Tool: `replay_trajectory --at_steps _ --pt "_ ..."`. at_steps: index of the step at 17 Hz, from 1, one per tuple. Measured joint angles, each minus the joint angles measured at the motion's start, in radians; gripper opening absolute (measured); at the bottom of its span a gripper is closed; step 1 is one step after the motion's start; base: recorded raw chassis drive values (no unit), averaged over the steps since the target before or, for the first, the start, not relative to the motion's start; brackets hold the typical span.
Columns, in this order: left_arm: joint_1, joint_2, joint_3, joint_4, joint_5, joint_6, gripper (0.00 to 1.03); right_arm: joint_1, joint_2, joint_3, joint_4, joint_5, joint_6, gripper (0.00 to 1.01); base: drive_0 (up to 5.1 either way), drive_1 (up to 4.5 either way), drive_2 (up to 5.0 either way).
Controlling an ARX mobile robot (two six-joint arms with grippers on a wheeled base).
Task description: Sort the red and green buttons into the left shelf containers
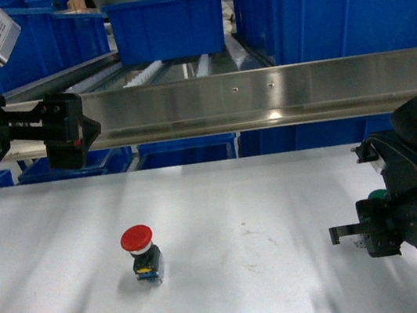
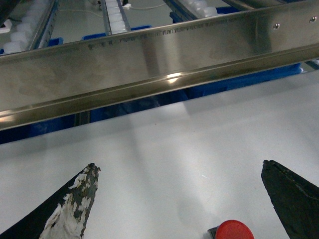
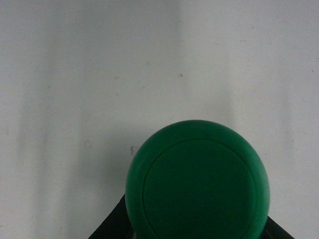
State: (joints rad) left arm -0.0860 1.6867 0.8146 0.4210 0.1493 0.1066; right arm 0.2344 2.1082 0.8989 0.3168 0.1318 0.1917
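A red button (image 1: 137, 239) with a red mushroom cap and a small dark body stands upright on the white table (image 1: 247, 198), left of centre. My left gripper (image 1: 82, 137) hangs open above it, close to the steel shelf rail, with nothing between its fingers. In the left wrist view my left gripper (image 2: 178, 168) looks down on the red button (image 2: 234, 230) at the bottom edge, near the right finger. My right gripper (image 1: 348, 234), low at the right, is shut on a green button (image 1: 376, 195). The green button's cap (image 3: 197, 179) fills the lower right wrist view and hides the fingertips.
A steel shelf rail (image 1: 262, 96) runs across the view behind the table. Blue containers stand on the roller shelf behind it: at the left (image 1: 55, 38), in the middle (image 1: 166, 24) and at the right (image 1: 335, 1). More blue bins (image 1: 184, 151) sit below the rail.
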Motion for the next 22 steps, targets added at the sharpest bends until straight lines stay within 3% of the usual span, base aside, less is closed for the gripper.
replay_trajectory --at_steps 7,8,9,10,11,12,17,22 --pt "0.000 0.000 0.000 0.000 0.000 0.000 0.98 -0.013 -0.024 -0.044 0.058 0.011 0.001 0.27 0.0 0.00 0.0" --pt "0.000 0.000 0.000 0.000 0.000 0.000 0.98 -0.027 -0.085 -0.095 0.110 0.022 -0.002 0.27 0.0 0.00 0.0" --pt "0.000 0.000 0.000 0.000 0.000 0.000 0.98 -0.058 -0.266 -0.203 0.222 0.021 -0.032 0.27 0.0 0.00 0.0" --pt "0.000 0.000 0.000 0.000 0.000 0.000 0.98 -0.105 -0.436 -0.279 0.276 -0.012 -0.064 0.27 0.0 0.00 0.0" --pt "0.000 0.000 0.000 0.000 0.000 0.000 0.98 -0.139 -0.583 -0.350 0.252 -0.031 -0.058 0.27 0.0 0.00 0.0" --pt "0.000 0.000 0.000 0.000 0.000 0.000 0.98 -0.152 -0.668 -0.418 0.243 -0.020 -0.057 0.27 0.0 0.00 0.0" --pt "0.000 0.000 0.000 0.001 0.000 0.000 0.98 -0.156 -0.832 -0.557 0.243 0.042 -0.052 0.27 0.0 0.00 0.0" --pt "-0.001 0.000 0.000 0.002 0.000 0.000 0.98 -0.153 -0.798 -0.560 0.286 0.057 -0.031 0.27 0.0 0.00 0.0"
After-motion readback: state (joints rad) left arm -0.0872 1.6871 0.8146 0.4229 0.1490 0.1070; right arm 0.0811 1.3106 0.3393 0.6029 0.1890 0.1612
